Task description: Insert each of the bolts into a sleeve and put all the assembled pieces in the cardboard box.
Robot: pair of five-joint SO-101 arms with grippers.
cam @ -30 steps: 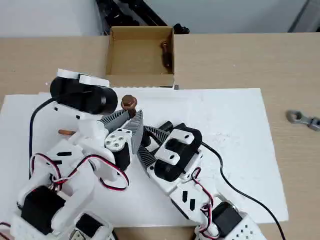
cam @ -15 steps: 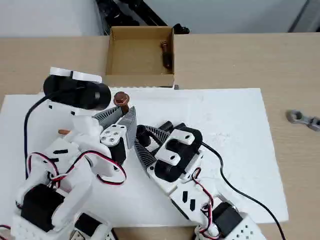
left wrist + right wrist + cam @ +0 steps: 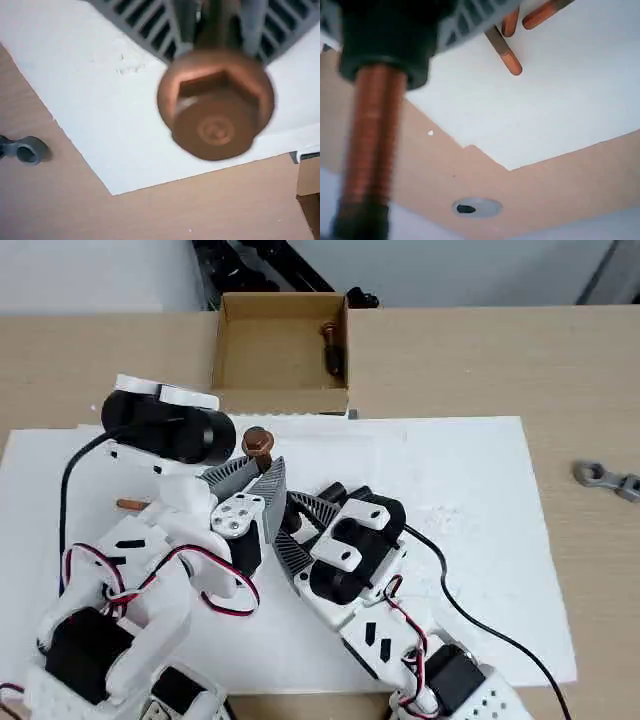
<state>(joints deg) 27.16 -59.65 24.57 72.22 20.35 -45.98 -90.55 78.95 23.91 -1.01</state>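
Two sets of ribbed grey jaws sit close together just short of the cardboard box's point(image 3: 270, 355) near wall. The left gripper point(image 3: 256, 470) is clamped on a copper bolt point(image 3: 257, 444) right under its flanged hex head, and the head point(image 3: 216, 102) pokes out past the fingertips towards the box. The right gripper point(image 3: 286, 524), a little further back from the box and right beside the left one, is closed around a black sleeve point(image 3: 384, 45). A threaded copper shaft point(image 3: 372, 145) runs out of the sleeve's end; whether it belongs to that same bolt I cannot tell. Both arms stand over a white sheet point(image 3: 470, 540) whose far edge comes right up to the box. At least three loose bolts lie on the sheet, well back from the box's left corner. Inside the box, against its right wall, lies one assembled piece point(image 3: 332, 348). Far off to the box's right, on the bare table point(image 3: 480, 360), rests a grey metal fitting point(image 3: 600, 477).
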